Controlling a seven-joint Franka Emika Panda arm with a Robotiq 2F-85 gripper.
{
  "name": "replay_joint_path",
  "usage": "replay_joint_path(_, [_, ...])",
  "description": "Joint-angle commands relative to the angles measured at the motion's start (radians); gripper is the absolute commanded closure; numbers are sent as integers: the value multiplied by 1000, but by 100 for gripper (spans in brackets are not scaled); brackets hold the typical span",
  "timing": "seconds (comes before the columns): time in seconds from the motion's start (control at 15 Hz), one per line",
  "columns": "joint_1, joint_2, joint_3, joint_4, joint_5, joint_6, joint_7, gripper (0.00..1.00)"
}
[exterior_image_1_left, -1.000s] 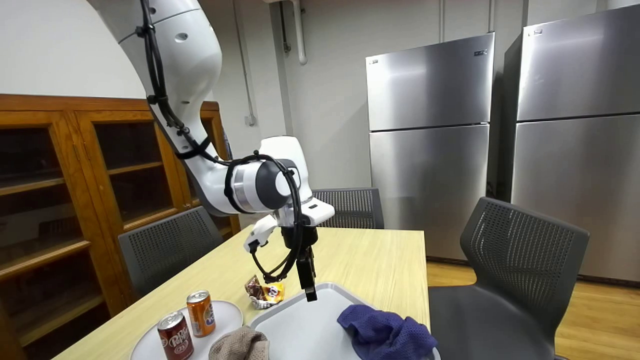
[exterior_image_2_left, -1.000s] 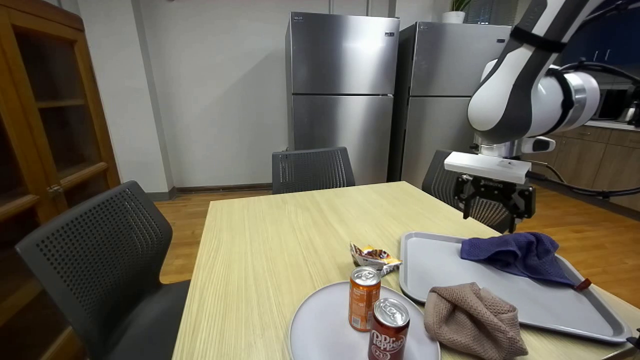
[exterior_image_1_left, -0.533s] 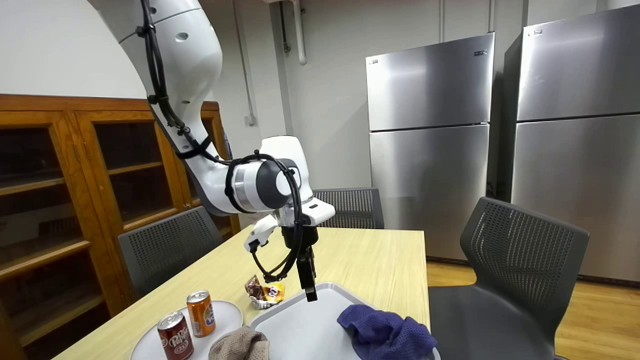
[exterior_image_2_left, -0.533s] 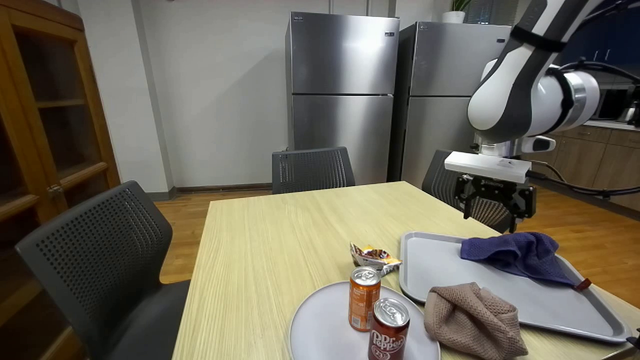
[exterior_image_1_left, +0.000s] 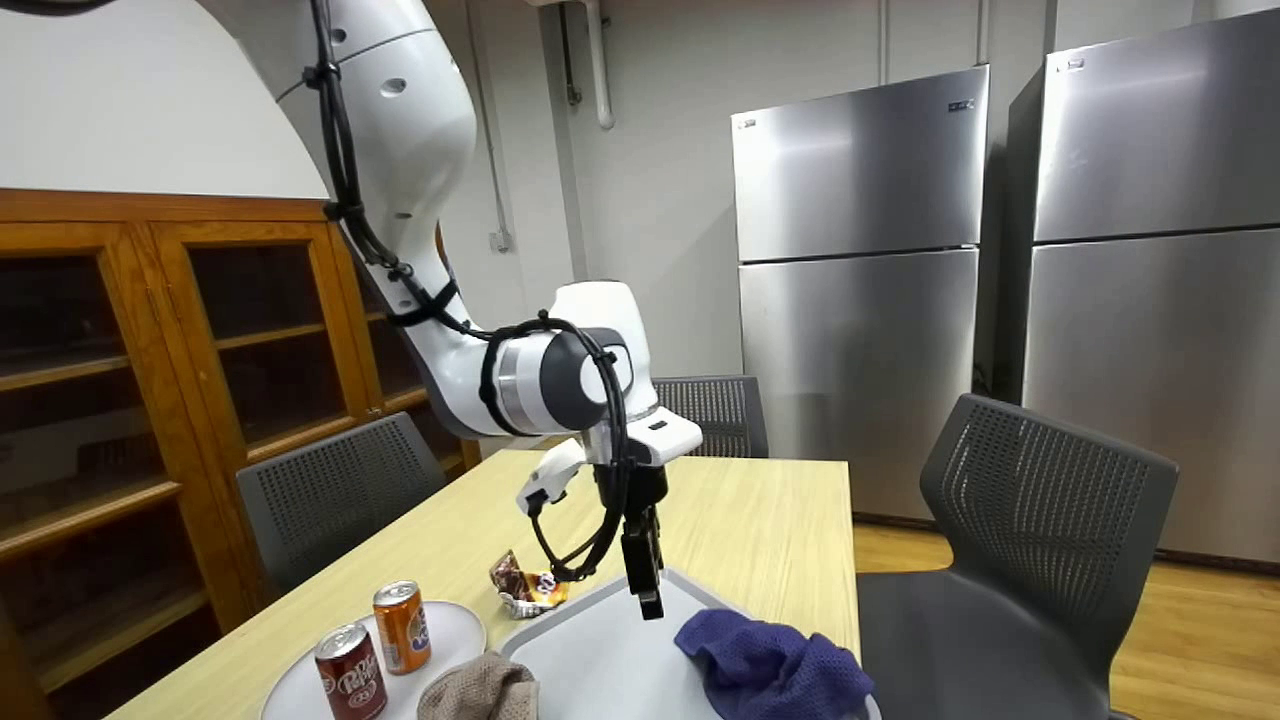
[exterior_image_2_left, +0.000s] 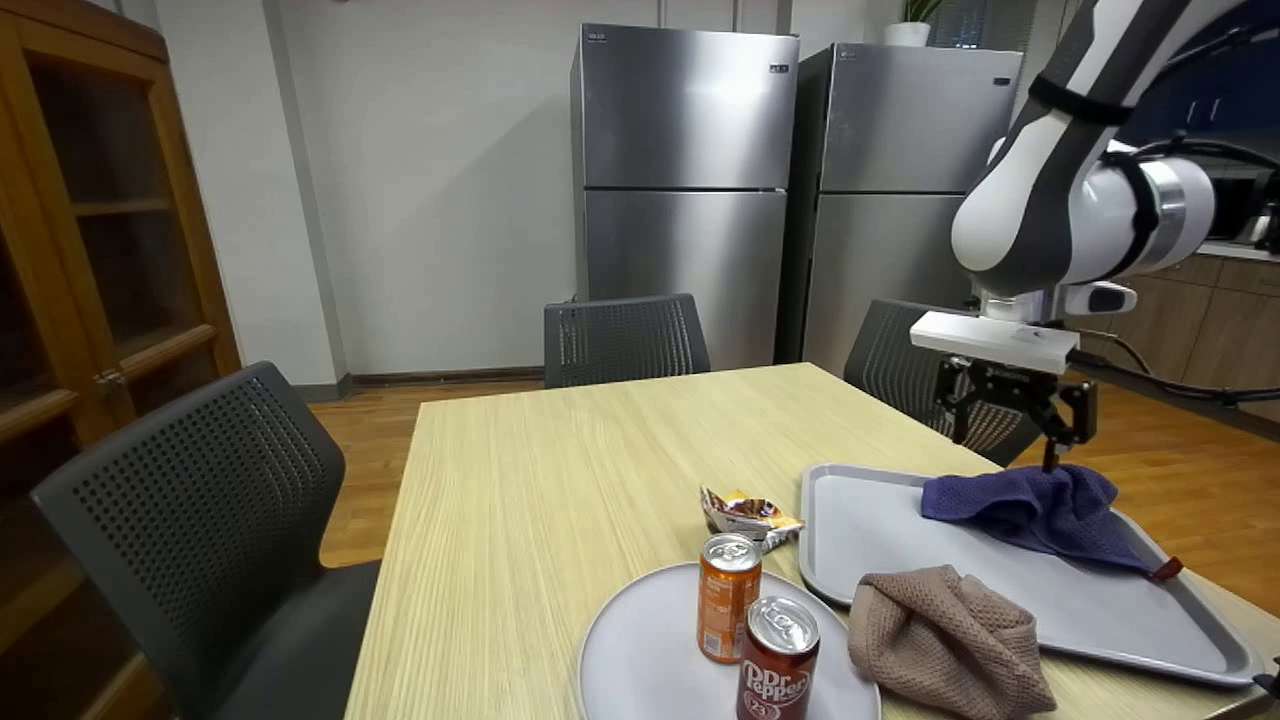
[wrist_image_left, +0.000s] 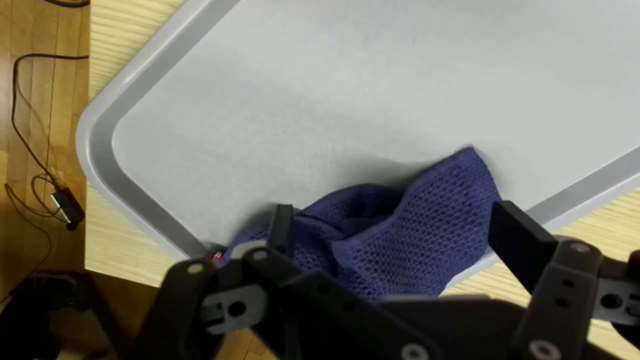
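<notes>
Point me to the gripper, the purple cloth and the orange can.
Gripper (exterior_image_2_left: 1005, 455): in an exterior view, midway between its open jaws.
Purple cloth (wrist_image_left: 425, 235): in the wrist view, on its broad upper flap.
Orange can (exterior_image_2_left: 726, 605): in an exterior view, on the middle of its side.

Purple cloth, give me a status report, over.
Fingers open, holding nothing. Purple cloth bunched on gray tray. No obstruction visible between fingers and cloth.
</notes>
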Motion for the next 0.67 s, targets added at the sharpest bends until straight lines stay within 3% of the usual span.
replay_joint_path(0.0, [-23,44,-20,45,11,16,43,0])
replay_joint_path(0.33, [-30,110,-54,92,15,12,74,0])
replay_joint_path(0.6, [-68,171,-33,134,37,13,6,0])
